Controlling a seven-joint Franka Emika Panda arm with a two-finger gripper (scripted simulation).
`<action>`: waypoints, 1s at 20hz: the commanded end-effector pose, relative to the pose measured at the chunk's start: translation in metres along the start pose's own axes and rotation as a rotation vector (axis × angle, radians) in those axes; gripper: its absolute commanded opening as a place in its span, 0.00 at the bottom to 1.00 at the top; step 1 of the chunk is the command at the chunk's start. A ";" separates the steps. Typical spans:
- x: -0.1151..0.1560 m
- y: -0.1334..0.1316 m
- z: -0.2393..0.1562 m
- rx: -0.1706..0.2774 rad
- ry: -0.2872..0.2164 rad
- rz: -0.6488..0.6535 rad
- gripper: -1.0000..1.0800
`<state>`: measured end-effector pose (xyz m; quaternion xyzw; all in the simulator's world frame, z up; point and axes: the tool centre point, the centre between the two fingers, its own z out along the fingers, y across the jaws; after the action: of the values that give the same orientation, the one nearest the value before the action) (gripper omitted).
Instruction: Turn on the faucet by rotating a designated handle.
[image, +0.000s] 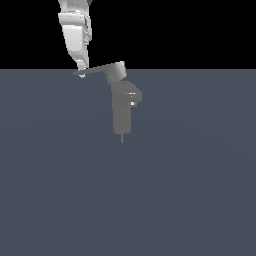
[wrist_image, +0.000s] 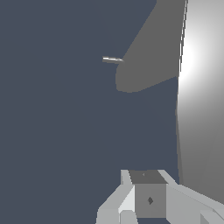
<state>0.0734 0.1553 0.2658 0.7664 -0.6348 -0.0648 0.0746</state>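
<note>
Grey and matte, the faucet (image: 122, 110) was seen standing upright on the dark blue-grey desk (image: 200, 190), its short spout (image: 134, 96) pointed toward the exterior view's right. The handle (image: 95, 71) was carried on top, stretched toward the exterior view's left. The white end effector (image: 82, 73) was lowered onto the handle's far tip, apparently touching it. Whether its fingers (wrist_image: 127, 205) were open or closed could not be told. No containers and no writing were visible.
</note>
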 end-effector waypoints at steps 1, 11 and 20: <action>0.000 0.006 0.000 0.000 0.000 0.000 0.00; -0.001 0.031 0.000 0.000 0.000 0.000 0.00; -0.002 0.055 0.000 0.000 0.000 0.000 0.00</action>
<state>0.0255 0.1489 0.2748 0.7667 -0.6346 -0.0639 0.0728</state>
